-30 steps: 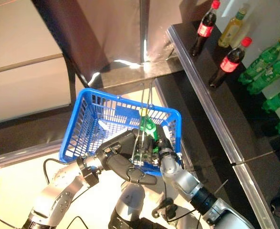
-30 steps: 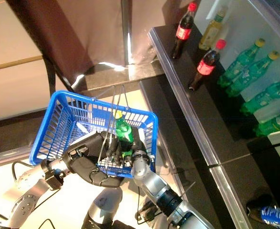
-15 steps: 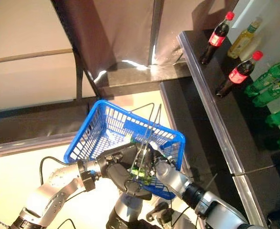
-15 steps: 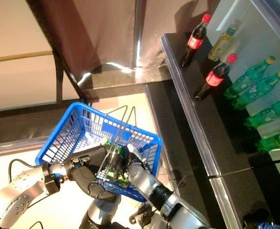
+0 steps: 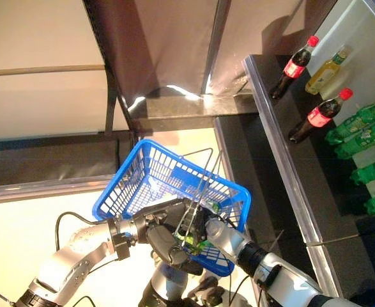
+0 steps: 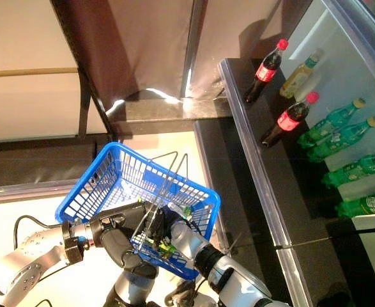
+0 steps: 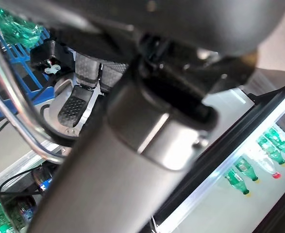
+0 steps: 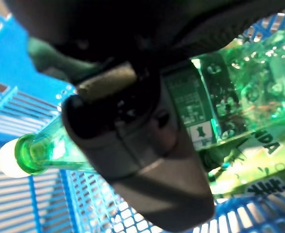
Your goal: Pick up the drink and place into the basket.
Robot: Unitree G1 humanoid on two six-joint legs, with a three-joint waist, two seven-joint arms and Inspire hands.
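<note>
A blue plastic basket hangs in front of me, held by its thin metal handles. My left hand is curled round those handles at the basket's near side. The drink is a green plastic bottle with a pale cap. It lies tilted low inside the basket, its label and part of its body showing through the mesh. My right hand reaches over the near rim into the basket, with fingers and thumb wrapped round the bottle's neck end.
A dark shelf with a metal front edge runs along the right. On it stand two cola bottles, a yellow bottle and several green bottles. A dark post rises behind the basket.
The bottle has gone from upright above the near rim to tilted low inside the basket, my right hand sinking with it. The camera has shifted as well.
</note>
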